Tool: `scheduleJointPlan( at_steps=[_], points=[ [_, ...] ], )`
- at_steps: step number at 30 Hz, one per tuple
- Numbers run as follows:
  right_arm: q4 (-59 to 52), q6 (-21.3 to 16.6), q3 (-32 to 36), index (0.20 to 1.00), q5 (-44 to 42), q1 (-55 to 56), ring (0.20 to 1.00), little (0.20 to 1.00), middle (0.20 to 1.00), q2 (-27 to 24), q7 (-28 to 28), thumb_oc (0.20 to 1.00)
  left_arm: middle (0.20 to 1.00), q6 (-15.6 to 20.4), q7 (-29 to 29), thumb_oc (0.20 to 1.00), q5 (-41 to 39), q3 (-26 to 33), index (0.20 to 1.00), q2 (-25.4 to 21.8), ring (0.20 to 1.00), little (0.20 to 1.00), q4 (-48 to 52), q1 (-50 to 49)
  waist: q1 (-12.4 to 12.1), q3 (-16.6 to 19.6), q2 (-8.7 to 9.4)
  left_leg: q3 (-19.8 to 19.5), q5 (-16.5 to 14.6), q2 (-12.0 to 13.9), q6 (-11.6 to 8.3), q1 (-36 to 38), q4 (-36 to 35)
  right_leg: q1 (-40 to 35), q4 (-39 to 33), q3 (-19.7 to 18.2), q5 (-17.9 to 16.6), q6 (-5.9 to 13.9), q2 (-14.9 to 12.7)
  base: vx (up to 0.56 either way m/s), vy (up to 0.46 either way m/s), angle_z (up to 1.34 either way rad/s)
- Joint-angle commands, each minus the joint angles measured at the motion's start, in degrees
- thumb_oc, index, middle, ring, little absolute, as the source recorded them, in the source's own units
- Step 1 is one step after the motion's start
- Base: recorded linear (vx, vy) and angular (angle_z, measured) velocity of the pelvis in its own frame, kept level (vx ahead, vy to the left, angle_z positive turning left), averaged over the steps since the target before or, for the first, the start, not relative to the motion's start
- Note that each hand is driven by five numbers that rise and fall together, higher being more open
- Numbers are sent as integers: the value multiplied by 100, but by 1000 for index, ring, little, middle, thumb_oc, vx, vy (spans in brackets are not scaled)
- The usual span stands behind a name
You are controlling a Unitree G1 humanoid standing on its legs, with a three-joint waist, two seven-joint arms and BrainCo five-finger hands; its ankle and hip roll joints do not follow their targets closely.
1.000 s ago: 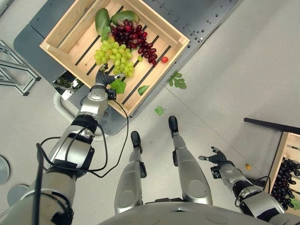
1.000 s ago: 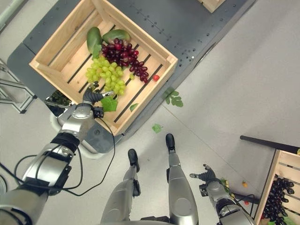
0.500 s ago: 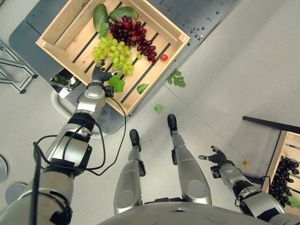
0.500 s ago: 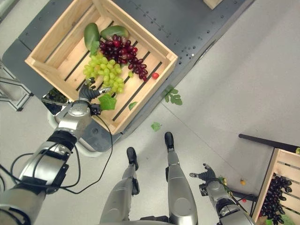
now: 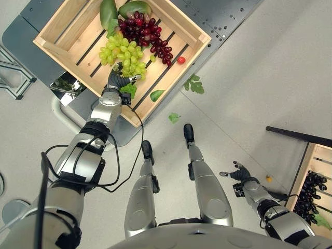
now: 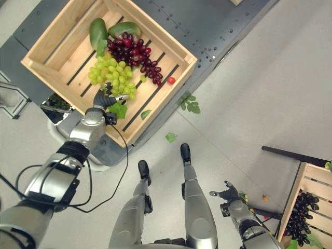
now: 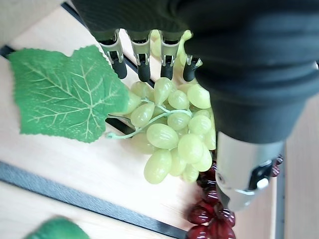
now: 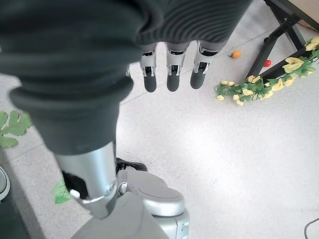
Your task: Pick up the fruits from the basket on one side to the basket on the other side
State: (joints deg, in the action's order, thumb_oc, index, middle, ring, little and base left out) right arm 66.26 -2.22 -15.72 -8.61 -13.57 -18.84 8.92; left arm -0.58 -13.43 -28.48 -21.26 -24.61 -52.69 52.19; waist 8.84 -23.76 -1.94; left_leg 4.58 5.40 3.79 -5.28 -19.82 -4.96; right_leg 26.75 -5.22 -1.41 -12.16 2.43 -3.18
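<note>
A wooden crate (image 5: 174,23) at the upper left holds green grapes (image 5: 122,53), red grapes (image 5: 148,36), two green mangoes (image 5: 108,10), a small red fruit (image 5: 181,60) and a green leaf (image 5: 129,90). My left hand (image 5: 117,83) reaches over the crate's near rim, open. Its straight fingers (image 7: 143,56) hover just above the green grapes (image 7: 174,139) beside the leaf (image 7: 65,92), holding nothing. My right hand (image 5: 236,174) hangs open low over the floor. A second crate (image 5: 307,166) at the right edge holds dark grapes (image 5: 311,194).
The left crate stands on a dark platform (image 5: 223,15). Loose leaves lie on the floor (image 5: 195,85) (image 5: 174,118) and one in the crate (image 5: 155,95). A small orange fruit (image 5: 268,178) and a yellow flower garland (image 8: 259,84) lie near the right crate. A metal frame (image 5: 13,78) stands at far left.
The whole view has shifted up and left. My left hand has edged a little farther over the leaf toward the green grapes. The right hand has stayed put.
</note>
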Motion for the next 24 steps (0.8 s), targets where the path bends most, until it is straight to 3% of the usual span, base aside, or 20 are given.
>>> scheduleJointPlan(
  at_steps=[1, 18, 24],
  points=[
    [188, -25, -174, 1000, -105, 35, 1000, 1000, 1000, 19, -19, 1000, 1000, 287, 7, 1000, -155, -17, 1000, 24, 1000, 1000, -177, 514, -28, 240, 350, -182, 211, -282, 49, -416, -4, 147, 22, -178, 264, 587, -172, 0, 0, 0],
    [58, -58, -266, 1000, -69, -30, 1000, 1000, 1000, -10, 3, 1000, 1000, 292, -138, 1000, -186, 29, 1000, 102, 1000, 1000, -407, 800, 40, 227, 466, -163, 223, -279, 45, -550, -4, 304, 22, -197, 242, 589, -133, 0, 0, 0],
    [-36, -66, -277, 1000, -104, -17, 1000, 1000, 1000, -21, 33, 1000, 1000, 393, -238, 1000, -671, 189, 1000, 83, 1000, 1000, -499, 882, 97, 192, 527, -141, 236, -254, 39, -648, -4, 414, 22, -224, 236, 588, -107, 1, -1, -1]
  ],
)
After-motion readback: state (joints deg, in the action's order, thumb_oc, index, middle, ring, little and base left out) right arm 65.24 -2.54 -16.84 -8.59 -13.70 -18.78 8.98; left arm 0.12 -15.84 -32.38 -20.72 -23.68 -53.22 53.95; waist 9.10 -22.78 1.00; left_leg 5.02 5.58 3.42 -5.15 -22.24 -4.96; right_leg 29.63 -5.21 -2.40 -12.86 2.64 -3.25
